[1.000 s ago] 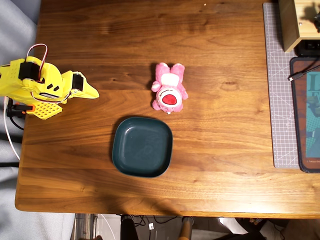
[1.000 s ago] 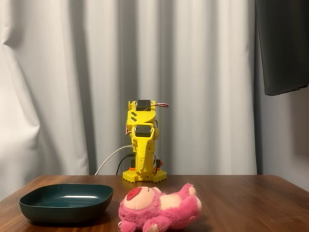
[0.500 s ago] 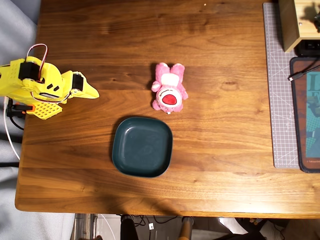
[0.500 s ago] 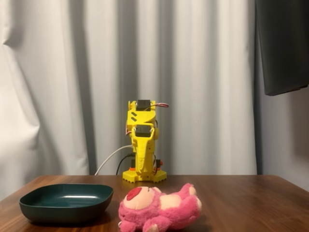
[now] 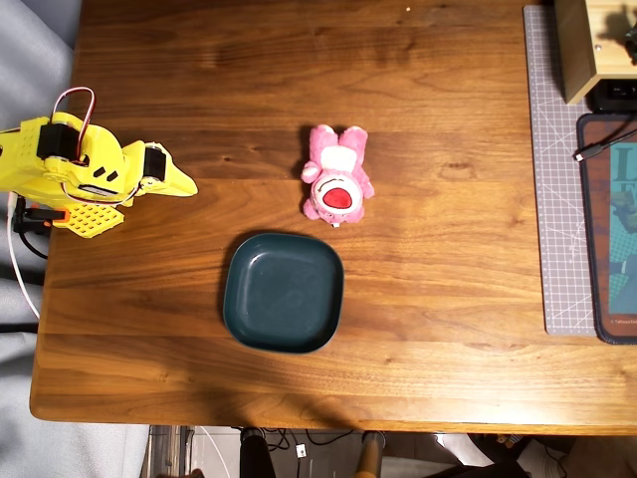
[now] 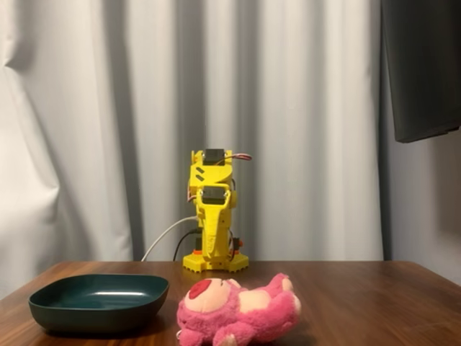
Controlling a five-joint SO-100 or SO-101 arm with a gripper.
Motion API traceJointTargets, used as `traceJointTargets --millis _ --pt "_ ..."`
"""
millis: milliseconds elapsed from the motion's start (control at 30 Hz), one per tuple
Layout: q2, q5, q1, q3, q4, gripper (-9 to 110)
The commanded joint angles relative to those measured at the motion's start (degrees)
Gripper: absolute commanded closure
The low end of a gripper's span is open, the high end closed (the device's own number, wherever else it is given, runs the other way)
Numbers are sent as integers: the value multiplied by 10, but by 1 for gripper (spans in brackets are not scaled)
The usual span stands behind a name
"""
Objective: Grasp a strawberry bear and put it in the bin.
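The pink strawberry bear [image 5: 337,186] lies on its back mid-table, its head toward the near edge in the overhead view; in the fixed view the bear [image 6: 238,311] rests in the foreground. The dark teal bin [image 5: 283,292] sits just below and left of it, empty, and appears at the left as the bin [image 6: 99,300] in the fixed view. My yellow gripper [image 5: 184,185] is folded at the table's left edge, far from both, its jaws together with nothing held. In the fixed view the gripper [image 6: 215,249] points downward at the back.
A grey cutting mat [image 5: 557,179] lies along the right edge, carrying a wooden box [image 5: 589,45] and a dark tablet [image 5: 609,229] with a cable. White wires [image 5: 18,261] trail off the arm's base. Curtains [image 6: 108,122] hang behind the table.
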Motion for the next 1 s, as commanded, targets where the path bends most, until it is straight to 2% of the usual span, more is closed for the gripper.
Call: traceJointTargets --millis 0,100,367,500,600,767,967 --pt "18 -5 9 -3 -2 102" --pt "18 -47 6 -1 2 102" --pt "18 -47 3 -4 2 102" --pt "1 -40 -1 -64 -19 102" --pt "-140 -39 9 -190 -41 102" --pt "-536 -6 9 -512 6 102" --pt "-764 -6 31 -734 64 98"
